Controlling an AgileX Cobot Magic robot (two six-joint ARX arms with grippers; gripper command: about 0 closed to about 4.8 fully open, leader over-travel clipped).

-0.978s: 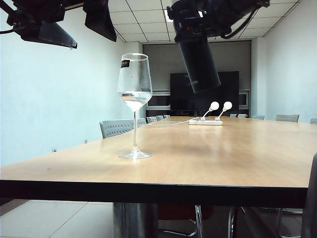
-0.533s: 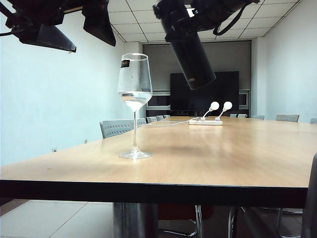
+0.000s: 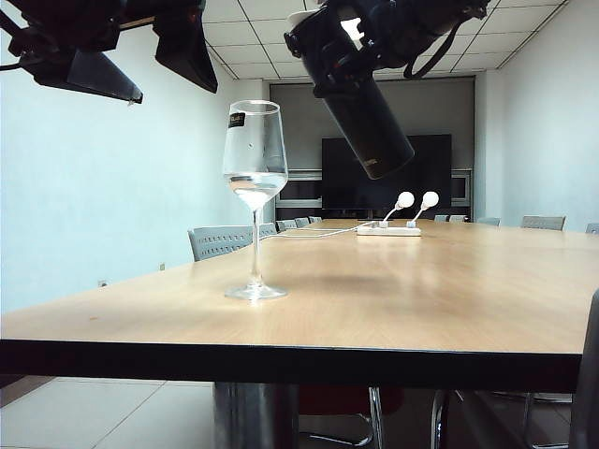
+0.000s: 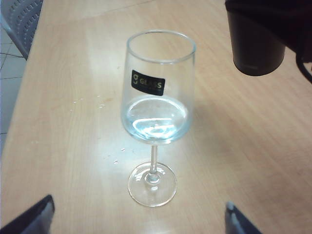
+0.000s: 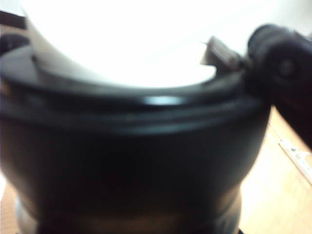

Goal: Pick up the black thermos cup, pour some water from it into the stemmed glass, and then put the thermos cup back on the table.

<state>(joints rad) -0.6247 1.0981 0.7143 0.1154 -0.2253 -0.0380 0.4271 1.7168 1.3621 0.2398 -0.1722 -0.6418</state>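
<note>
Black thermos cup (image 3: 360,103) held high in the air by right gripper (image 3: 374,33) at top centre of ext. view, well above the table (image 3: 421,290). Tilted, top end up toward the glass side, base pointing down and away to the right; small pale mark near the base. In right wrist view fills nearly the whole frame (image 5: 131,161), blurred, whitish spout area (image 5: 117,44) washed out and hinge of the flip lid (image 5: 280,68) at one side. Right jaws seen in ext. view, clamped on the flask body.

Stemmed glass (image 3: 255,187) upright on the table, left of centre in ext. view, some water in the bowl, small black label near the rim. Same glass in left wrist view (image 4: 157,112), round foot flat on the wood, a few water drops (image 4: 100,102) on the table surface near it. Flask base (image 4: 258,48) visible beyond the glass, apart from it.

Left gripper (image 4: 139,219) hovering up high on the left of ext. view (image 3: 112,56), jaws wide apart, both fingertips (image 4: 34,217) showing at frame edge either side of the glass foot, touching nothing.

White power strip w/ two round white plugs (image 3: 391,224) farther down the table
</note>
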